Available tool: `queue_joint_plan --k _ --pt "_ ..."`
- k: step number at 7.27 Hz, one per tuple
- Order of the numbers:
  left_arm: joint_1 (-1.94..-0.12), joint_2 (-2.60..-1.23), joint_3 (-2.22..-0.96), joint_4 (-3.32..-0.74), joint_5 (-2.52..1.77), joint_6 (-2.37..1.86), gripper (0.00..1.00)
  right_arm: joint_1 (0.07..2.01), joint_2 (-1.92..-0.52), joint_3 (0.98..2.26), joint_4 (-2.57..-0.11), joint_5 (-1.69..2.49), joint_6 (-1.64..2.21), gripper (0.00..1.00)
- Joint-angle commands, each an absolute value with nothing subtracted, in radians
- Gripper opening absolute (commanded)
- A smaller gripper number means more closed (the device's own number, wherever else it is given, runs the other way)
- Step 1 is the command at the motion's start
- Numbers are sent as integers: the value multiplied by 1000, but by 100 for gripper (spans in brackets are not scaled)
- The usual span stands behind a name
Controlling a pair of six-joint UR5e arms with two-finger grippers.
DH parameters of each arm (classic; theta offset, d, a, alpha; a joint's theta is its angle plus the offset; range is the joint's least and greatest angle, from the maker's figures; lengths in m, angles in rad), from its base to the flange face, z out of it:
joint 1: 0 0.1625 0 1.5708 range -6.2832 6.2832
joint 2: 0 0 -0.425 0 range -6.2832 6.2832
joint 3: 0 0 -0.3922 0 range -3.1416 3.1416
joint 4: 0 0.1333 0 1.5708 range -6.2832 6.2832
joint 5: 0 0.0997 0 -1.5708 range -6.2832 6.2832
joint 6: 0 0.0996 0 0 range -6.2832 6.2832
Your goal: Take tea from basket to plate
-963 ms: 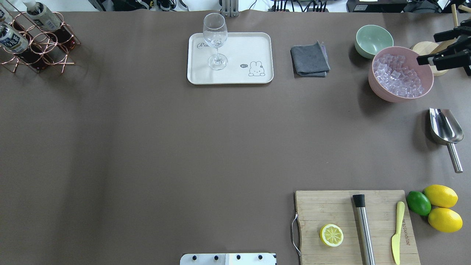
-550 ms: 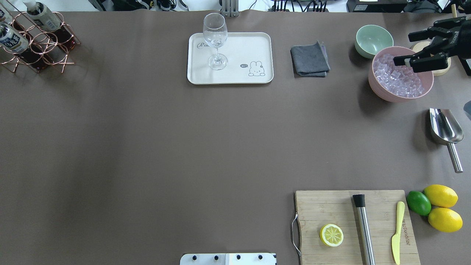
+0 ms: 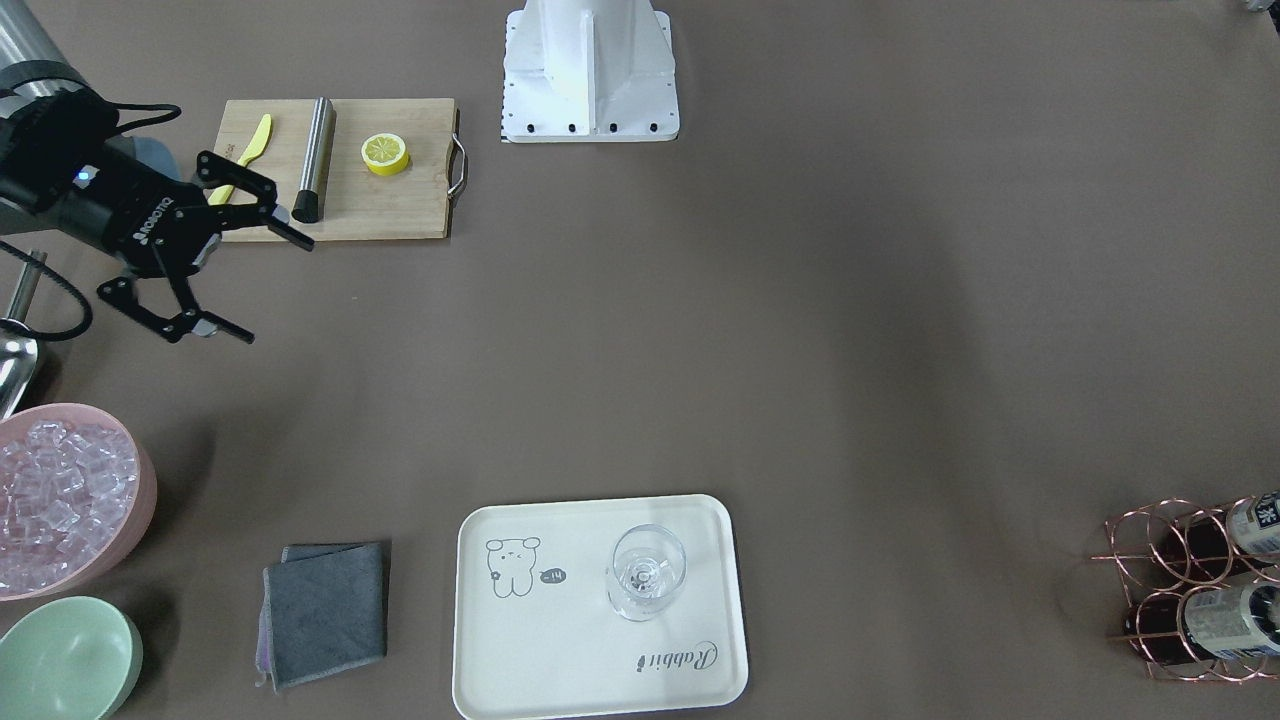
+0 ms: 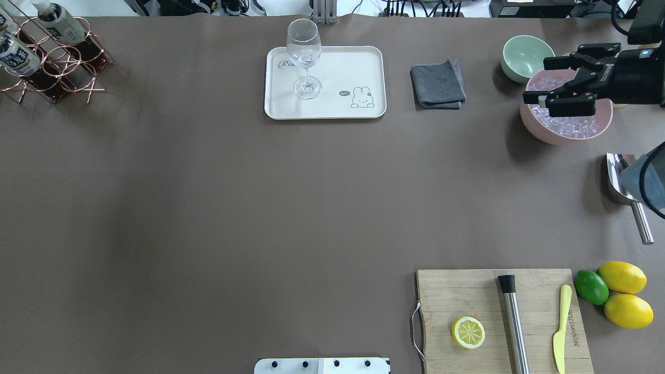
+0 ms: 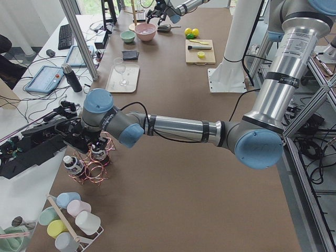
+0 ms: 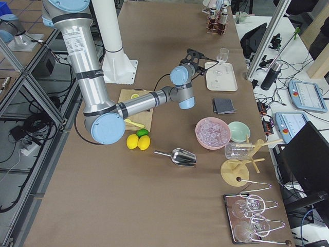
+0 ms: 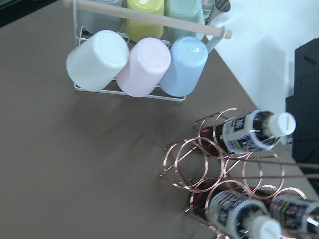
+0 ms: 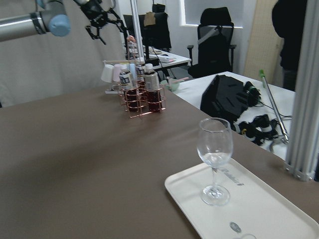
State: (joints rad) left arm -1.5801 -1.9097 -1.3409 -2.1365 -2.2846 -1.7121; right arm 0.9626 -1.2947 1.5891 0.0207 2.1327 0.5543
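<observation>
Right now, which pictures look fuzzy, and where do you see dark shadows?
Left wrist view: the nearest tea bottles at the bottom look fuzzy, while the cups look sharper. Overhead view: a soft dark shadow lies left of the pink ice bowl. Right wrist view: the wine glass is sharp; the window behind glows plain white.

Brown table point(image 4: 208, 208) w/ basket point(image 4: 57, 67), plate point(image 4: 343, 67), board point(image 4: 447, 296)
</observation>
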Motion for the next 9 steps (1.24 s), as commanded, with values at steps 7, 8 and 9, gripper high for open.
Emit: queue_joint_plan --k 7,8,9 --pt "-1477 -1999 -1284 -2215 -2102 -1982 87 885 -1163 1490 240 2104 558 100" --pt "-1477 -1994 -1281 -2220 -2102 -1980 79 879 -1154 1489 256 2085 563 100" --pt "-1479 -1994 -1270 -2221 -2102 -1980 69 847 -1149 1489 258 2088 563 100"
